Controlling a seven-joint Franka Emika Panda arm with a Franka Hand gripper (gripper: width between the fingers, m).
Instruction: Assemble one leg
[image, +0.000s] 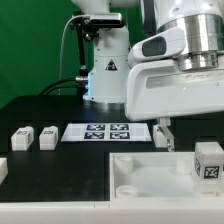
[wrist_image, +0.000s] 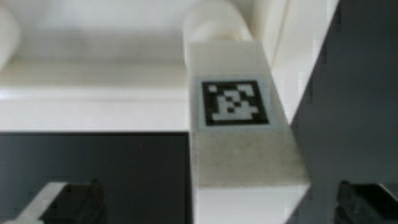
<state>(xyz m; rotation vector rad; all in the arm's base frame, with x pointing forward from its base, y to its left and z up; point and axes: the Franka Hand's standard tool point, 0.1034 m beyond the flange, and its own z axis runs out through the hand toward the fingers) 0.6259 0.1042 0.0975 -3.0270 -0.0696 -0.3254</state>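
**End effector.** The gripper (image: 166, 140) hangs over the far edge of the white panel (image: 150, 172), just beside the marker board (image: 105, 131). In the wrist view the gripper (wrist_image: 214, 200) has its jaws set wide. The dark fingertips (wrist_image: 63, 200) sit at either side of the leg (wrist_image: 235, 100), with a dark gap on each side. No contact with the leg is visible and nothing is held.

**Task part.** In the exterior view the leg (image: 207, 161) stands upright on the panel at the exterior view's right, nearer than the gripper, with its marker tag facing the camera.

**Containers.** The panel is tray-like with a raised rim. The upright leg is the only part seen on it.

**Other parts.** Two spare legs (image: 21, 138) lie on the black table (image: 50, 180) at the exterior view's left.
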